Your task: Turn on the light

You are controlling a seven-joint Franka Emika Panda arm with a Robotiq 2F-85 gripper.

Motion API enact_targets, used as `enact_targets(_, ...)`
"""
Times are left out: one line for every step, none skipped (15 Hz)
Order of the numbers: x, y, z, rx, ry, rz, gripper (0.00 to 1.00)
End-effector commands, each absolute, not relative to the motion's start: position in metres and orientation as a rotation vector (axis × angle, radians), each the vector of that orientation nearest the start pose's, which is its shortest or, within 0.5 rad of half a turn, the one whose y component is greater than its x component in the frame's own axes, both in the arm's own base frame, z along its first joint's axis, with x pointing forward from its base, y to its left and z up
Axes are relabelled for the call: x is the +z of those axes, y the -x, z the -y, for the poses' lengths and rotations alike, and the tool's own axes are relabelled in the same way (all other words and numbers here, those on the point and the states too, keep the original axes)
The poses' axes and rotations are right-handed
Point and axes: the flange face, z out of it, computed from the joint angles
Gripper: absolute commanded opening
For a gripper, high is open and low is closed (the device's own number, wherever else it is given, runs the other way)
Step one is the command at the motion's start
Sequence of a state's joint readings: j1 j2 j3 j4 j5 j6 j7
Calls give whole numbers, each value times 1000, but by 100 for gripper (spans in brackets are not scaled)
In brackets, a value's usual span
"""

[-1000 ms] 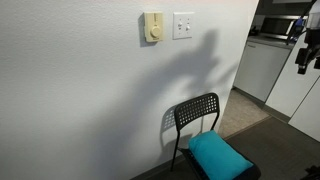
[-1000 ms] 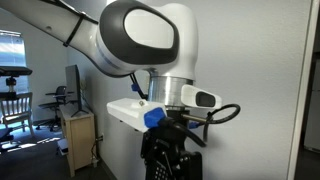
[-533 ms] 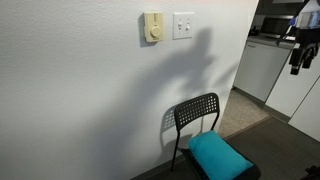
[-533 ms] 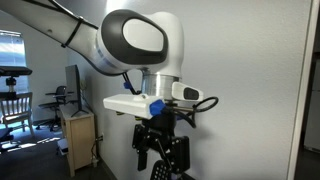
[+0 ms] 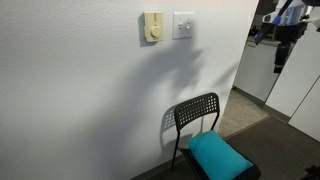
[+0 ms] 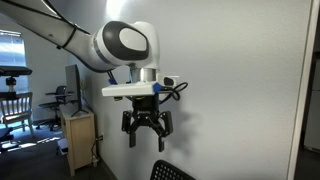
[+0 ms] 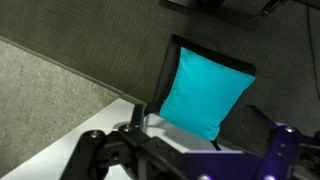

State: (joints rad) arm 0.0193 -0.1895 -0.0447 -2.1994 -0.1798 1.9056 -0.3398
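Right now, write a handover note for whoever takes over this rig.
Gripper: open, empty, fingers pointing down, in the air and clear of the wall.
Light switch: white plate on the wall, next to the beige thermostat and above the black chair with the turquoise cushion.
Done: nothing; the switch is not yet touched.
Left: bring the gripper to the switch and press a rocker.
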Motion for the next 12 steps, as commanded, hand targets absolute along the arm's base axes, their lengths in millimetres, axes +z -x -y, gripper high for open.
enact_targets(458, -510, 2, 268, 3233, 896, 100)
enact_targets(458, -517, -5, 274, 3249, 967, 100)
enact_targets(459, -524, -14, 280, 3261, 1057, 100)
enact_targets(458, -531, -23, 297, 3266, 1141, 100)
enact_targets(461, -512, -15, 245, 3270, 1002, 100)
enact_targets(460, -515, -21, 247, 3271, 1021, 100)
enact_targets(458, -516, -23, 249, 3272, 1018, 100)
enact_targets(459, -515, -22, 247, 3273, 1017, 100)
enact_targets(461, -515, -20, 242, 3275, 1011, 100)
enact_targets(462, -515, -19, 239, 3277, 1006, 100)
enact_targets(459, -512, -16, 260, 3223, 1064, 100)
enact_targets(457, -512, -16, 232, 3213, 1094, 100)
